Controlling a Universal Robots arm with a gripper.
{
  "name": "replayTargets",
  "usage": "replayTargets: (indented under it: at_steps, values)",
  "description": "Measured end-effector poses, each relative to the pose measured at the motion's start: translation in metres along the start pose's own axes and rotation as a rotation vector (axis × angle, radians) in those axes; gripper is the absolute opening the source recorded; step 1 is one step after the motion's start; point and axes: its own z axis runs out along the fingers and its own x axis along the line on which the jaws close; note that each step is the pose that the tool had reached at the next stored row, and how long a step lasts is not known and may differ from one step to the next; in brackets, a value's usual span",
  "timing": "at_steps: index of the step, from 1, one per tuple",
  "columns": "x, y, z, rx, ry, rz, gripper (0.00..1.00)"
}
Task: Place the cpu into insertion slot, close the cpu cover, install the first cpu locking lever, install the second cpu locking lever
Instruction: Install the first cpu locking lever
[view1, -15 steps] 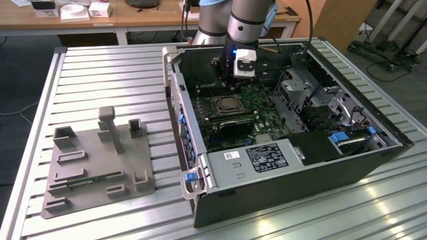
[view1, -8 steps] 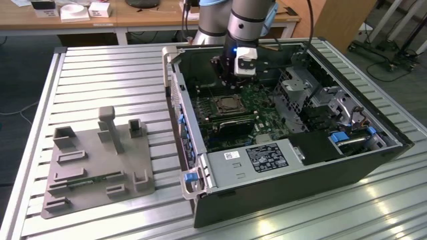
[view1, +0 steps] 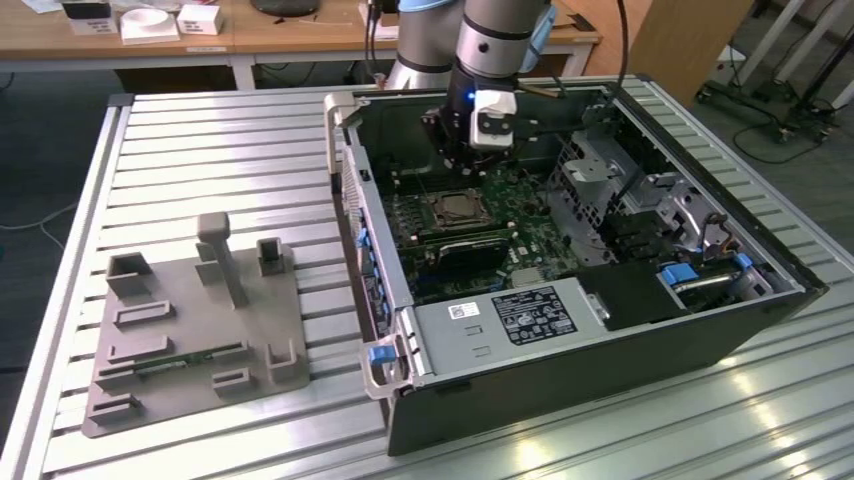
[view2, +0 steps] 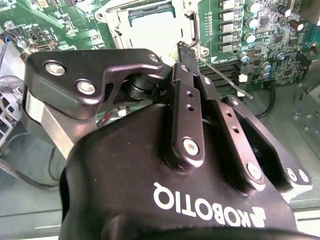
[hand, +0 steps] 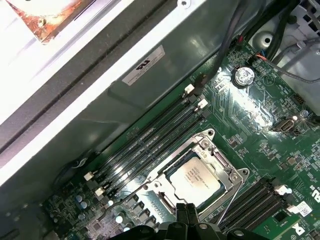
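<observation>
Ribbed metal table (view1: 200, 150), open case (view1: 601, 360) — closed gripper (hand: 184, 210) at insertion slot (hand: 209, 136) rim, cpu (hand: 194, 176) under cpu cover (hand: 216, 159)

Robotics lab: a robot arm (view1: 491, 40) with a black gripper (hand: 186, 214) reaches into an opened computer case (view1: 601, 330) lying on a slatted metal workbench (view1: 200, 130). A grey parts holder (view1: 187, 340) sits beside the case. Behind stand a wooden desk (view1: 294, 38) carrying small white boxes (view1: 150, 25), and cables (view1: 787, 135) trail across the floor (view1: 40, 170).
</observation>
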Motion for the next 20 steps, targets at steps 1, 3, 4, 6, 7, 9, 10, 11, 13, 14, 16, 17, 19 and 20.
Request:
replayTargets:
  at_steps: [1, 3, 4, 6, 7, 9, 10, 11, 13, 14, 16, 17, 19, 20]
  values:
    - [0.0, 0.0, 0.0, 0.0007, 0.0001, -0.016, 0.1]
    - [0.0, 0.0, 0.0, 0.0023, 0.0004, -0.052, 0.1]
    - [0.0, 0.0, 0.0001, 0.0031, 0.0006, -0.07, 0.1]
    - [0.0, 0.0, 0.0001, 0.0046, 0.0009, -0.107, 0.1]
    - [0.0, 0.0, 0.0002, 0.0052, 0.001, -0.123, 0.1]
    - [0.0001, -0.0001, 0.0003, 0.0063, 0.0013, -0.152, 0.1]
    - [0.0003, -0.0003, 0.0003, 0.0067, 0.0014, -0.163, 0.1]
    - [0.0007, -0.0006, 0.0003, 0.0071, 0.0014, -0.172, 0.1]
    - [0.0023, -0.0019, 0.0005, 0.0072, 0.0016, -0.183, 0.1]
    - [0.0031, -0.0027, 0.0005, 0.0073, 0.0016, -0.185, 0.1]
    - [0.0048, -0.0041, 0.0005, 0.0074, 0.0014, -0.188, 0.1]
    - [0.0054, -0.0047, 0.0005, 0.007, 0.0006, -0.189, 0.1]
    - [0.0061, -0.0053, 0.0005, 0.0042, -0.0036, -0.193, 0.1]
    - [0.0063, -0.0055, 0.0005, 0.0011, -0.0077, -0.195, 0.1]
